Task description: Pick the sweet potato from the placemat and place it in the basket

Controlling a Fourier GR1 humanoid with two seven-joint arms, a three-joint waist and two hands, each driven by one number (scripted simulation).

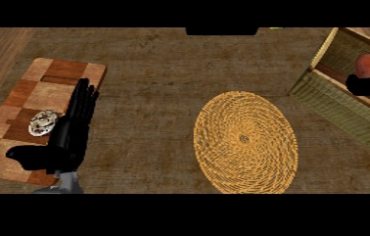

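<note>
Brown surface (159,83) aside, the sweet potato (363,66) in the right robot hand (358,84) (fingers curled round it) could catch the basket (329,100) wall if released early, while the left robot hand (69,132) rests open.

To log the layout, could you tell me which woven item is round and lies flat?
The yellow placemat, flat at the counter's middle; the olive basket at the right edge is boxy, with upright walls.

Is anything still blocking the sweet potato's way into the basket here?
Nothing visible. The sweet potato is already above the basket opening at the right edge, with the right hand just below it. The woven placemat lies bare.
</note>
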